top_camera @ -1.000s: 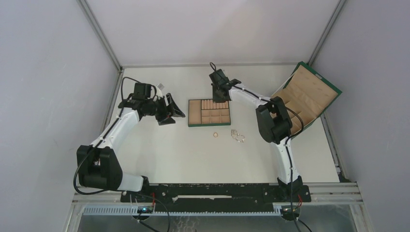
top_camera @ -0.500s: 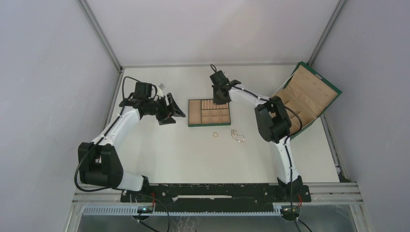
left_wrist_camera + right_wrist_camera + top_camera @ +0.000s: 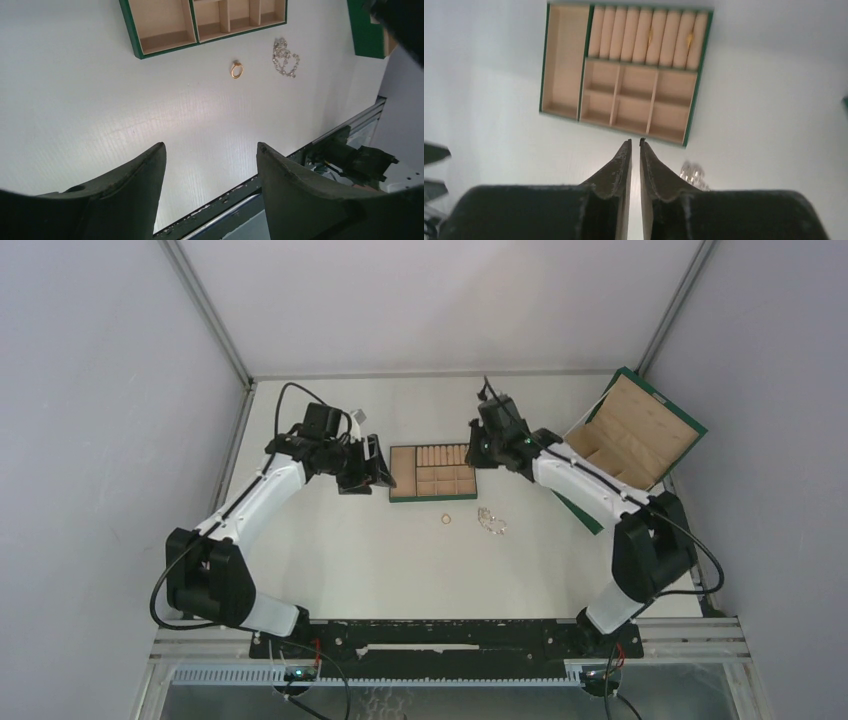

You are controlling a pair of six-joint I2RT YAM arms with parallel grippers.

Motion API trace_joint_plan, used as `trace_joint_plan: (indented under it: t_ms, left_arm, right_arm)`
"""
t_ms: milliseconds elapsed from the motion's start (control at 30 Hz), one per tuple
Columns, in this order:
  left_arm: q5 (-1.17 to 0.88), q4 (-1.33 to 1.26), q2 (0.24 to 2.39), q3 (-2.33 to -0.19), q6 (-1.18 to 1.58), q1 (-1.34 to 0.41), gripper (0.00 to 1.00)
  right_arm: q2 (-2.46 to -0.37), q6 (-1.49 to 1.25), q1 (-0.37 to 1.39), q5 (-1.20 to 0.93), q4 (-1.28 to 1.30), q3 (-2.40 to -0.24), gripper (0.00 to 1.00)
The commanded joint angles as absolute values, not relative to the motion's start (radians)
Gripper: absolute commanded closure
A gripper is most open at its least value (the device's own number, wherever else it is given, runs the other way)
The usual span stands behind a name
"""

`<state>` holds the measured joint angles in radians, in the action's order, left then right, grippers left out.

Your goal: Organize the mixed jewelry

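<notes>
**Jewelry-sorting bench, seen from overhead & from both wrist cams.**

At left, the left gripper (image 3: 375,472) hangs just beside the left edge of the tray (image 3: 432,499). Its fingers (image 3: 125,190) are spread wide w/ nothing between them. Its wrist cam looks past them onto the white table (image 3: 400,560).

Next over, the tan tray w/ green rim sits flat near table ctr. It has one long compartment at left, a row of padded rolls (image 3: 624,32) along the far side & smaller square compartments on the near side. Two tiny gold specks (image 3: 650,34) sit lodged between rolls toward the right end, too small to say what they are.

On the table just in front of the tray's right half lies a small gold ring (image 3: 446,519), flat & touching nothing. Just right of it, w/ a gap between, a silvery chain (image 3: 491,521) lies in a loose tangle.

Over the tray's right edge hangs the right gripper (image 3: 481,450), pointing down. Its fingers are nearly pressed together w/ only a thin slit showing, & they hold nothing. In its wrist cam the tips show just below the tray's near rim, & a bit of the chain peeks out beside the right finger.

Far right, a big green box (image 3: 640,430) w/ tan lining lies open at an angle by the table's right edge, well apart from ring & chain.
</notes>
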<state>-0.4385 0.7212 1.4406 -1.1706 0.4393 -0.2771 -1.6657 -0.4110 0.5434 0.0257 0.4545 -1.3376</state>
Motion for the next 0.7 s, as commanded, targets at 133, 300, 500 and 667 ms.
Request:
trace_joint_plan:
  t_ms: [133,300,500,667]
  left_arm:
    - [-0.325,0.720,1.435,-1.191,0.422,-0.301,0.29]
    - [-0.310,0.724,1.432,-1.188,0.439,-0.301,0.31]
    - [-0.306,0.723,1.396,-1.158,0.444,-0.301,0.31]
    - [-0.301,0.722,1.378,-1.135,0.448,-0.301,0.31]
  right_arm:
    - [-1.633,-0.381,0.753,-0.020,0.430,-1.138,0.72]
    - [-1.723,-0.351,0.771,-0.053,0.384,-1.146,0.66]
    - [-1.794,-0.301,0.762,-0.031,0.405,-1.175,0.63]
    - [-1.815,-0.288,0.753,0.000,0.392,-1.175,0.63]
